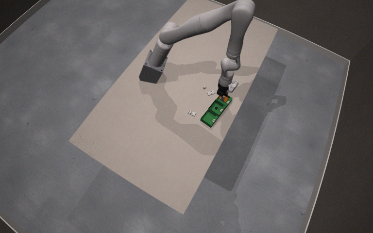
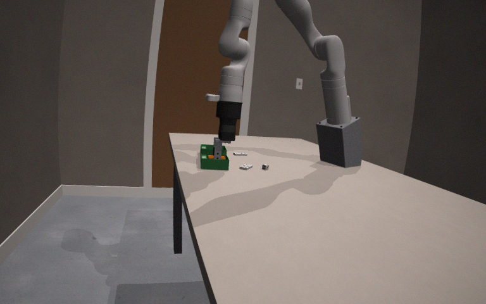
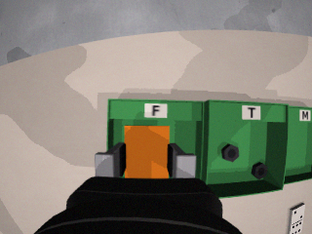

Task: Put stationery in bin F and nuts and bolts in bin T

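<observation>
Lowering: the gripper (image 3: 147, 162) carries an orange block (image 3: 147, 150), judged stationery, into the green bin row's (image 3: 214, 182) F compartment (image 3: 120, 133).
Fingers: clamped on the block's two sides.
Block: flat-faced, plain orange, upright, just inside the F compartment.
T compartment (image 3: 273, 139): beside F; holds two dark nuts (image 3: 229, 151).
Next move: judged release, then a straight lift out of the row.

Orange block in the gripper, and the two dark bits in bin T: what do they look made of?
The orange block, shut between the gripper fingers over bin F, looks matte and uniform, with no shine: perhaps rubber or plastic, like an eraser. The two dark pieces in bin T are hexagonal and black, likely metal nuts, though dull.
</observation>
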Robot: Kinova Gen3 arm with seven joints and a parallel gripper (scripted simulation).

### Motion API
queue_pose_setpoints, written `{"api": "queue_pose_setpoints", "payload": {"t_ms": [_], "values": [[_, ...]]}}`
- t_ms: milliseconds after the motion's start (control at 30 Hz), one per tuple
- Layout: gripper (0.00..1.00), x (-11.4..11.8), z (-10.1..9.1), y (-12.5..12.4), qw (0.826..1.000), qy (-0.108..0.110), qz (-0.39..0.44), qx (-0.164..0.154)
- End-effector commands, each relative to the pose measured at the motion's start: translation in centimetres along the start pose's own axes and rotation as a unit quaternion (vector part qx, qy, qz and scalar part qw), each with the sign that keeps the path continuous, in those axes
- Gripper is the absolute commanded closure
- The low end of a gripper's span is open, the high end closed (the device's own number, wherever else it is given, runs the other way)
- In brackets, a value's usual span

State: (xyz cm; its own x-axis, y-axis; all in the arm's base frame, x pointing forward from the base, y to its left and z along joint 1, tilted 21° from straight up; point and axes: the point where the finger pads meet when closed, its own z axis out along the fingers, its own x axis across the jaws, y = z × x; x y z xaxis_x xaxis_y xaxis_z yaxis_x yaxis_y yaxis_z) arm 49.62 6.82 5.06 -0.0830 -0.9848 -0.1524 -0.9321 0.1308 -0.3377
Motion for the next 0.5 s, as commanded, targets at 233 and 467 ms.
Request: {"api": "queue_pose_setpoints", "payload": {"t_ms": [233, 467], "values": [[0.30, 1.21, 0.71, 0.17, 1.000, 0.002, 0.007, -0.002], [0.30, 1.08, 0.72, 0.15, 1.000, 0.002, 0.007, -0.002]]}}
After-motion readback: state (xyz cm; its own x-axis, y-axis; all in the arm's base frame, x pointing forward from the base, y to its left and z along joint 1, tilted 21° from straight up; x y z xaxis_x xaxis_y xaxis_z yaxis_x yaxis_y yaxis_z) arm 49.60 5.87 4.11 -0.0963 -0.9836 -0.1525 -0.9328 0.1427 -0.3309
